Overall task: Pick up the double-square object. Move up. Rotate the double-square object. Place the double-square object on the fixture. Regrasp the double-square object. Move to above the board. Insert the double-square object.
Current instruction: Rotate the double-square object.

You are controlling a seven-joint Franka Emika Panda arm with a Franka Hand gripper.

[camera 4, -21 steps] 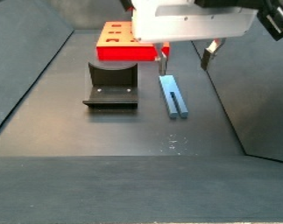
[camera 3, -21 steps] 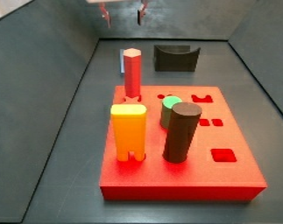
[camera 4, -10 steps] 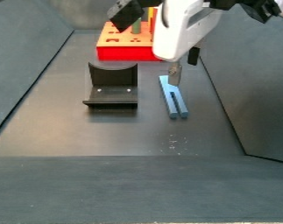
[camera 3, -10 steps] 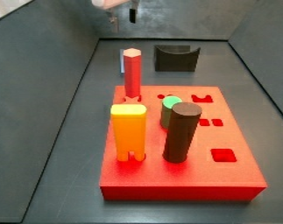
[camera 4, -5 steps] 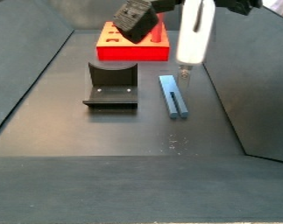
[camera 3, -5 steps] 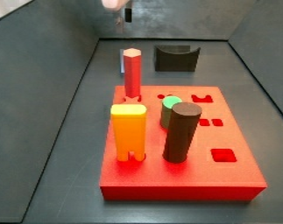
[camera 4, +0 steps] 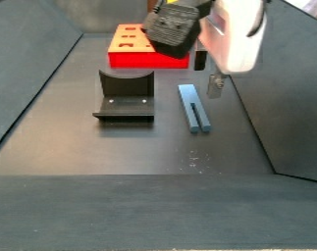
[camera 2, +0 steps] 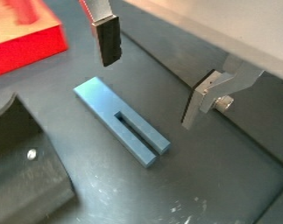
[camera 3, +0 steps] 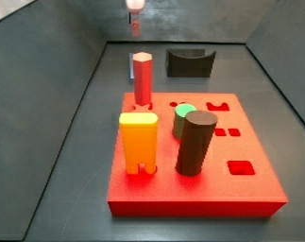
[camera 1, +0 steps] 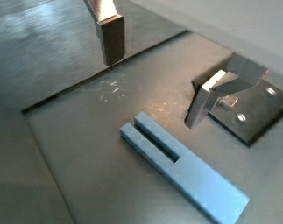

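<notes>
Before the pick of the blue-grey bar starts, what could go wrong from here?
1. The hand hangs open above the double-square object, which lies flat on the floor; a descent off the bar's centre may pinch only one edge and let it swivel.
2. The fixture sits close beside the bar in a side view, so a finger coming down on that side may clip it.

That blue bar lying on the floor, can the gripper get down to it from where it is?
Probably yes. The gripper hangs open above the blue bar, which lies flat on the floor with nothing on it or between them.
</notes>
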